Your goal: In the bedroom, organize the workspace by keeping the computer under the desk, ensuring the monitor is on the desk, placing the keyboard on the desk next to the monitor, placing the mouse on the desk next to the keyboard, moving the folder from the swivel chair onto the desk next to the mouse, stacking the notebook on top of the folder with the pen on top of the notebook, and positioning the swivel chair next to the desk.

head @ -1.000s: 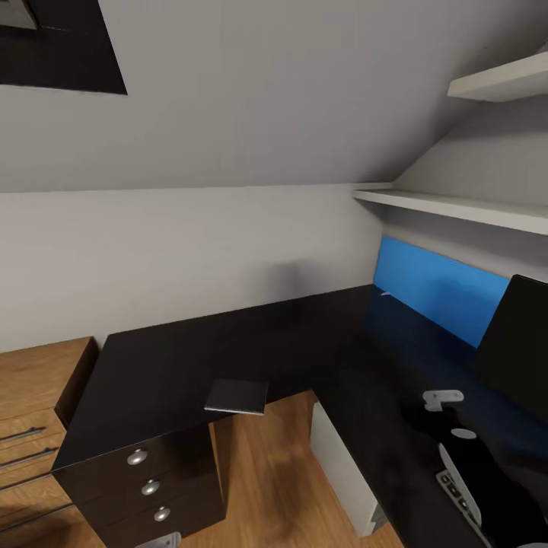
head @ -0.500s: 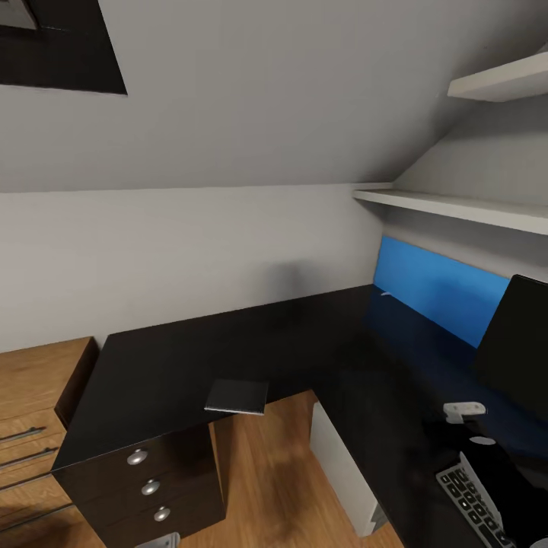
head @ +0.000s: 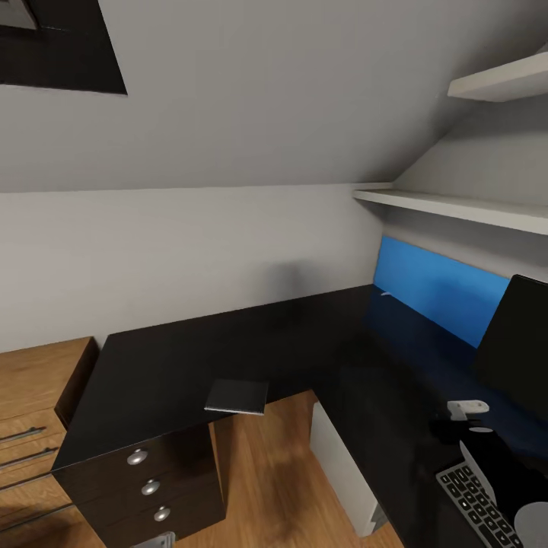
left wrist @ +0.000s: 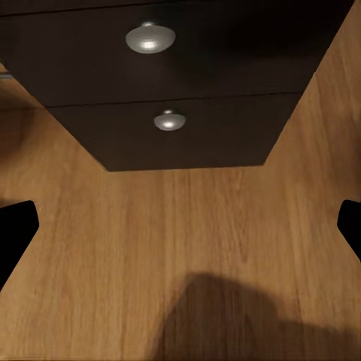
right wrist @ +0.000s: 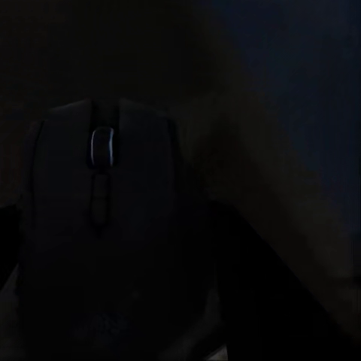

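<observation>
The desk [head: 190,358] is L-shaped with a glossy black top and a blue back panel. The monitor [head: 517,342] stands on it at the far right. The keyboard [head: 476,498] lies in front of the monitor. My right gripper [head: 447,430] hovers just beyond the keyboard, shut on the black mouse [right wrist: 105,226], which looms large and dark in the right wrist view. The dark notebook [head: 237,396] lies at the desk's inner edge. The pen [head: 386,294] rests by the blue panel. The pale computer [head: 342,472] stands under the desk. My left gripper [left wrist: 180,226] is open over the floor.
A black drawer unit [head: 148,479] with round silver knobs [left wrist: 150,37] sits under the desk's left wing. A light oak chest [head: 30,411] stands further left. White shelves [head: 457,205] hang above the desk's right wing. Wooden floor [head: 266,487] lies in the desk's corner.
My right arm has shifted right and back towards me over the desk, uncovering more of the keyboard. The camera and the other things have stayed still.
</observation>
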Available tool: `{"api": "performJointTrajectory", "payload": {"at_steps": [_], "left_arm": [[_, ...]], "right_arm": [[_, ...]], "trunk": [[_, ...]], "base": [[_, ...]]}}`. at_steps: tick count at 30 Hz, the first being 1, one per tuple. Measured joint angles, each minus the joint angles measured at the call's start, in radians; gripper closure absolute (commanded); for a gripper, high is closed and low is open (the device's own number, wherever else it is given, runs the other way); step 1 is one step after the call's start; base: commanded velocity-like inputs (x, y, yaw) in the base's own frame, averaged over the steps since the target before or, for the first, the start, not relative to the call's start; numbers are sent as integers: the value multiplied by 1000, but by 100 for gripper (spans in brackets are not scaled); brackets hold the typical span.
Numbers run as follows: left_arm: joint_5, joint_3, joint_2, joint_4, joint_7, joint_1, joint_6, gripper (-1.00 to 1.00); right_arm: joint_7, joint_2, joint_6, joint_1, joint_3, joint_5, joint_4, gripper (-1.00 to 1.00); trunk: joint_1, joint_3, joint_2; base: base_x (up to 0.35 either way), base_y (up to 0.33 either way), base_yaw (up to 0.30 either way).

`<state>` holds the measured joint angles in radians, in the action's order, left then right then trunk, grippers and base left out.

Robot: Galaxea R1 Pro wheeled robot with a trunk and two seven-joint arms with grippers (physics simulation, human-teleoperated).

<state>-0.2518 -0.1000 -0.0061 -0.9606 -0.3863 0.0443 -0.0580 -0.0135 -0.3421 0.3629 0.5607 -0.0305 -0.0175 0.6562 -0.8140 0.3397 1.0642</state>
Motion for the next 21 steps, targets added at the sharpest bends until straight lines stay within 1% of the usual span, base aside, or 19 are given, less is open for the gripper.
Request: {"api": "performJointTrajectory", "payload": {"at_steps": [3, 10, 16, 21], "left_arm": [[0, 17, 0, -1, 1, 0, 0, -100], [0, 23, -1, -5, 1, 0, 4, -100], [4, 25, -1, -16, 5, 0, 70, -100], [3, 25, 0, -17, 5, 0, 82, -100]], "right_arm": [[-4, 2, 4, 0, 1, -1, -2, 100], [-9, 4, 11, 1, 3, -1, -1, 100], [-7, 6, 11, 1, 6, 0, 5, 100], [-8, 8, 12, 1, 10, -1, 5, 100]], "trunk": [[0, 0, 0], [0, 0, 0], [0, 0, 0], [0, 0, 0]], "base": [[0, 0, 0], [0, 0, 0], [0, 0, 0], [0, 0, 0]]}}
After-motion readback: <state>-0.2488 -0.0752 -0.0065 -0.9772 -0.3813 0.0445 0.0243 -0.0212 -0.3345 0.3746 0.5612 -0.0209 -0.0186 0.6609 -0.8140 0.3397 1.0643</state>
